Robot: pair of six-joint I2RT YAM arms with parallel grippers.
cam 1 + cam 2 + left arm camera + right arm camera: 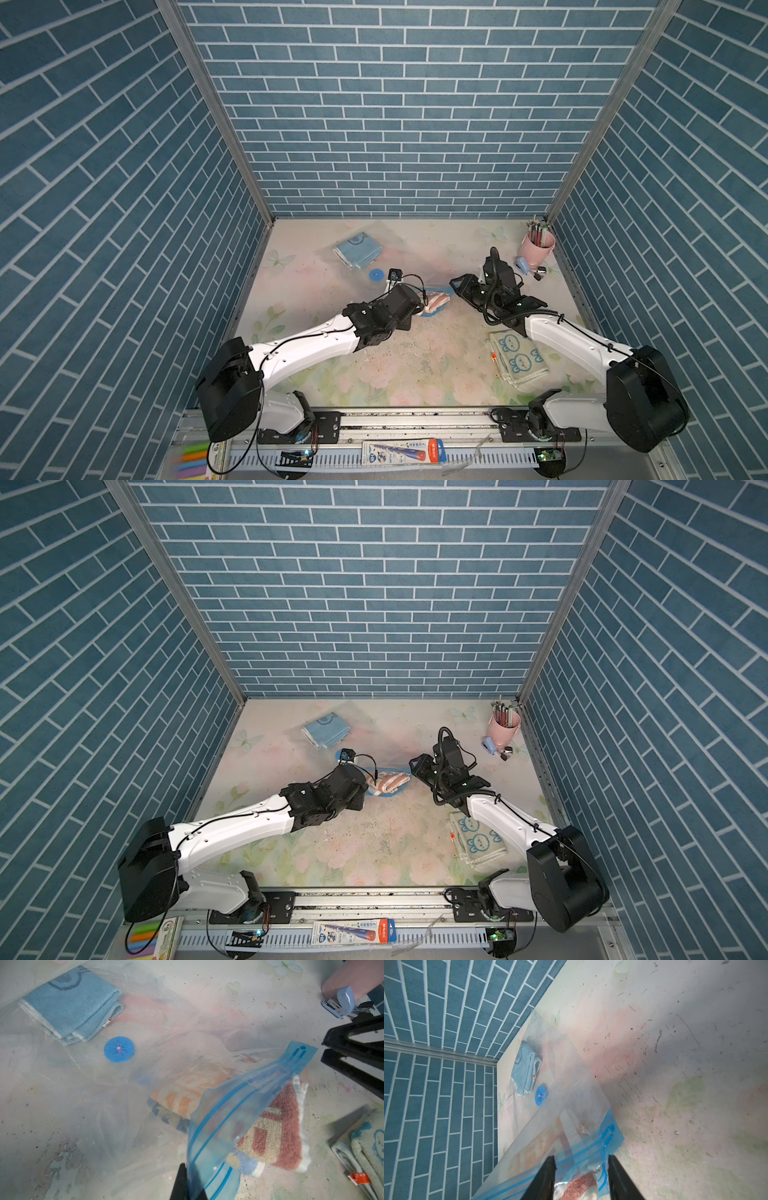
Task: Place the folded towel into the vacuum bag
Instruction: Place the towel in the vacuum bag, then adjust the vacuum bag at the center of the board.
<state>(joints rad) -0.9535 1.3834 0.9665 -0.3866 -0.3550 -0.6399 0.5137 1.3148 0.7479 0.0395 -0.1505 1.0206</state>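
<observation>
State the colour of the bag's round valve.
The valve is blue, pink centre dot; best in left wrist view.

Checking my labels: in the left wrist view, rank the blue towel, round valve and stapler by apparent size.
1. blue towel, clearly largest.
2. round valve and stapler: they look about alike, so I leave them unranked.
</observation>
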